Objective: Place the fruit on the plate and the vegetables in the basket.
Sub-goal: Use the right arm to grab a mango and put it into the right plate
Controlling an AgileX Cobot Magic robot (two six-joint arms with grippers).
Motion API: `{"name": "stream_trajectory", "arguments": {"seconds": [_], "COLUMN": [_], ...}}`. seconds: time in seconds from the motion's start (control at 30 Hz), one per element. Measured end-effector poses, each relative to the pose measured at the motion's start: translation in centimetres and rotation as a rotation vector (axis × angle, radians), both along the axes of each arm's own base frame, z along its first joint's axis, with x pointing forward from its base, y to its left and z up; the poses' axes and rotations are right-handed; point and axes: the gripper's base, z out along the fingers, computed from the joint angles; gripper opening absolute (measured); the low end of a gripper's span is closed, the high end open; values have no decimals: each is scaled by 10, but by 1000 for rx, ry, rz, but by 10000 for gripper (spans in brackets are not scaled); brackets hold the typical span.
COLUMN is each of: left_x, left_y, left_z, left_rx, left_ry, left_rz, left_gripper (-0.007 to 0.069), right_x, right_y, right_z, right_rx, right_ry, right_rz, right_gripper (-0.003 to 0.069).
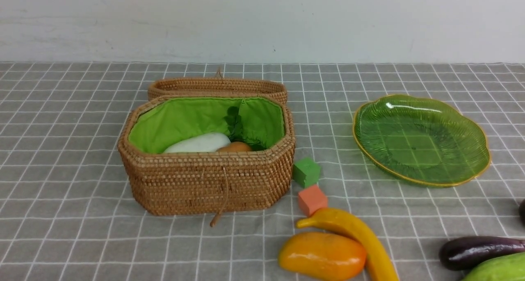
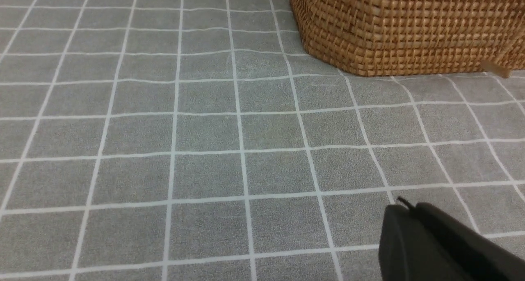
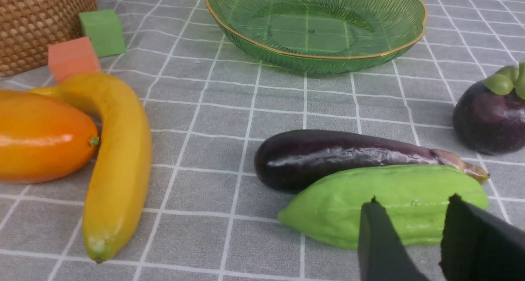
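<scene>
The open basket holds the white radish and the potato. The green plate stands bare at the right. The mango and banana lie together in front. The eggplant and pale green cucumber lie at the near right, with the round purple fruit beside them. My right gripper is open, just short of the cucumber, touching nothing. My left gripper is shut and empty over bare cloth near the basket's corner. Neither gripper shows in the front view.
A green cube and an orange cube sit between the basket and the banana. The basket's lid lies behind it. A grey checked cloth covers the table, with a white wall behind.
</scene>
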Motion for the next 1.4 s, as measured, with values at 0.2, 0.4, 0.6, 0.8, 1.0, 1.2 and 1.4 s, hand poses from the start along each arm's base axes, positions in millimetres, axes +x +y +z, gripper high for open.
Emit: {"name": "stream_trajectory", "arguments": {"seconds": [0.2,0.4,0.6,0.8,1.0,1.2,1.4], "left_x": [0,0,0,0,0,0,0], "left_y": [0,0,0,0,0,0,0], "left_z": [0,0,0,0,0,0,0], "left_rx": [0,0,0,0,1,1,2], "left_ry": [-2,-2,-2,-2,-3,-3,-3], "left_rz": [0,0,0,0,0,0,0], "left_gripper": [5,12,17,18,23,29,37], "right_x": [0,0,1,4,5,2,-14], "right_y": [0,0,0,-1,-7,-8,6], "right_z": [0,0,2,18,30,49,138], "right_rx": [0,0,26,284,553,655,518], "right_ry": [0,-3,-36,-216,-344,-405,-459], "right_rz": [0,-1,-7,-60,-140,-142,38], "right_gripper": [242,242,242,242,242,242,242]}}
